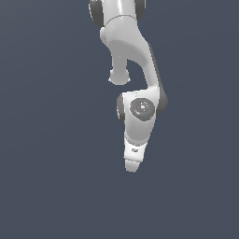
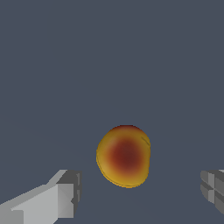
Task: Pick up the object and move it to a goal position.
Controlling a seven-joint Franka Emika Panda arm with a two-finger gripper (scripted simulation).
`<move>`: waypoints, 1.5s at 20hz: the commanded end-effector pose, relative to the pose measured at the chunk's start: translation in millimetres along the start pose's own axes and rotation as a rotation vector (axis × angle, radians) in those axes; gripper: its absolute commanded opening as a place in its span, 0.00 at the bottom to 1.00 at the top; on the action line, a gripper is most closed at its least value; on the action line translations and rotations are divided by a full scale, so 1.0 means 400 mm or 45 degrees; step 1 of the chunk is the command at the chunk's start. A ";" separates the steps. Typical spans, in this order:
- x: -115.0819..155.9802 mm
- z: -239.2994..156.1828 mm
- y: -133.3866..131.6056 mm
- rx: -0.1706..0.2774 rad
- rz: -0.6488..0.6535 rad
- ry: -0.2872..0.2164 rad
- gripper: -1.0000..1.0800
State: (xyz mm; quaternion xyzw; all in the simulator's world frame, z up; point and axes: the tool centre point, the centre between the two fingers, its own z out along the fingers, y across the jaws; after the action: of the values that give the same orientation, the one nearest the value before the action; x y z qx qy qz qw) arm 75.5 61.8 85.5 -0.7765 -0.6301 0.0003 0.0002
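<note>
So the whole scene is just a flat, dull slate-blue bench [image 1: 46,186], same shade edge to edge. No seams, no texture, no walls and no horizon in either view. It fills both frames completely.

In the exterior view the white arm [image 1: 133,56] drops in from 12 o'clock, bends at a grey-capped joint around the middle of the frame, and tapers down to the end effector [image 1: 132,165] just below center. From this angle the fingertips are hidden behind the hand body, and the object doesn't show at all.

The wrist view fills that in. The object [image 2: 124,155] is a roundish orange-yellow lump with a dark red blotch in the middle, against the bare surface, lying between the two fingers [image 2: 61,197] but touching neither. There's clear bench on both sides of it. The end effector is spread wide, gripping nothing. One finger shows pale grey with a darker pad, the other only peeks in at the frame edge.
</note>
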 end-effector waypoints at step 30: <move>0.001 0.127 0.002 -0.001 -0.015 0.000 0.00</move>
State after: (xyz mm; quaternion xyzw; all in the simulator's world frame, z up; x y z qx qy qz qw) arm 76.0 63.0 35.1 -0.7722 -0.6354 0.0000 0.0003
